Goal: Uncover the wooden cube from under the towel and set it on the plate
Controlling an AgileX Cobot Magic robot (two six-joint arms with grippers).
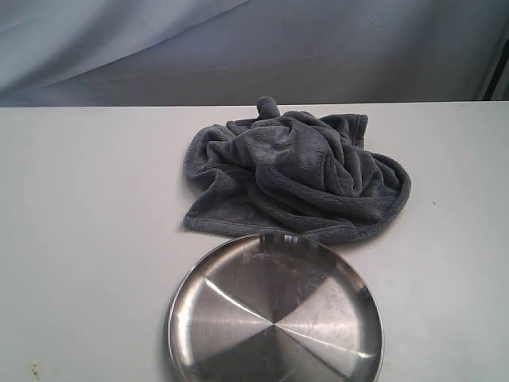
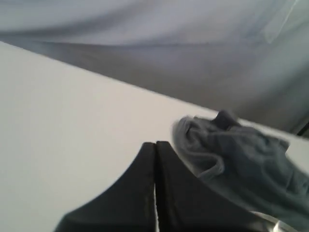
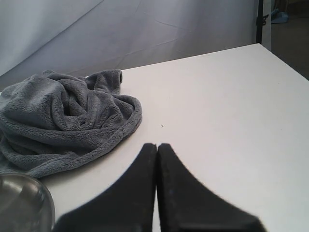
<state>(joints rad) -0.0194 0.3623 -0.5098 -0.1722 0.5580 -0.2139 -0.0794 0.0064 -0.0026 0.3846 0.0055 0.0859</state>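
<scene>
While the left gripper (image 2: 155, 145) hangs over the white table (image 1: 79, 239) to the left of the towel (image 1: 294, 171), its two black fingers are pressed flat together. Only a hairline seam shows between them, and nothing is caught there. Its wrist view is blurred, yet the towel's edge shows close to the fingertips and apart from them.

The towel is a dark blue-grey fleece, bunched into a rumpled heap of deep folds rather than spread flat. One twisted corner pokes up at its far side, and a stitched hem runs along its near edge. Behind the towel, past the table's far edge, hangs a pale draped backdrop (image 1: 238, 48). The cube is hidden: no wood shows in any view, and the folds do not let me tell whether it sits beneath the towel.

Just on the near side of the towel lies the plate (image 1: 274, 314), round and of shiny steel, with wedge-shaped reflections fanning from its centre and faint scuffs on its face. Its far rim meets the towel's hem, touching it or tucked barely under it; which, I cannot tell.

To the right of the towel the right gripper (image 3: 157, 146) hovers over the table, likewise closed tight, finger against finger, gripping nothing. The towel's right edge is near its tips but clear of them, and that wrist view also catches a sliver of the plate's rim at the towel's near side.
</scene>
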